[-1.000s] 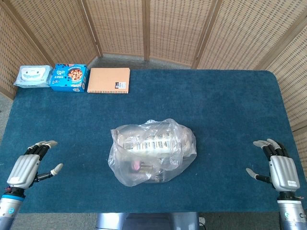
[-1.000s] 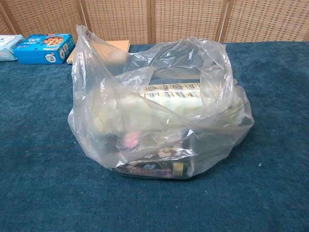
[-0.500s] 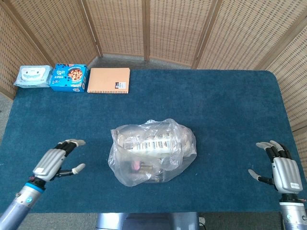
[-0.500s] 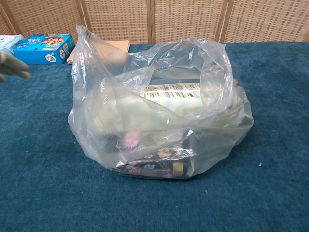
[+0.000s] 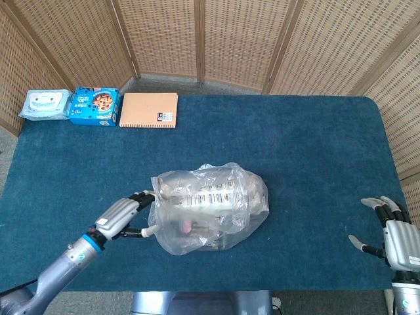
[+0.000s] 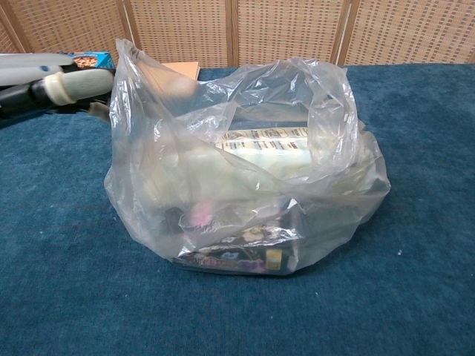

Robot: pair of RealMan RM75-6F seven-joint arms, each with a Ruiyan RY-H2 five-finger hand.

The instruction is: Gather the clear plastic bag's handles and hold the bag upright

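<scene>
A clear plastic bag (image 5: 209, 207) full of packaged goods sits in the middle of the blue table; the chest view shows the bag (image 6: 245, 170) close up, mouth open, handles slack at its left and right top. My left hand (image 5: 125, 217) is right beside the bag's left side, fingers spread, tips at the plastic; whether they touch it is unclear. In the chest view the left hand (image 6: 52, 81) shows at the upper left edge next to the bag's left handle. My right hand (image 5: 396, 233) hovers open far off at the table's right front corner, holding nothing.
Along the table's back left edge lie a pack of wipes (image 5: 44, 104), a blue snack box (image 5: 94, 105) and an orange notebook (image 5: 149, 110). Wicker screens stand behind the table (image 5: 308, 144).
My left hand has swept right from the table's front left corner up to the bag's left side. My right hand has slid slightly right and down. The bag has not moved.
</scene>
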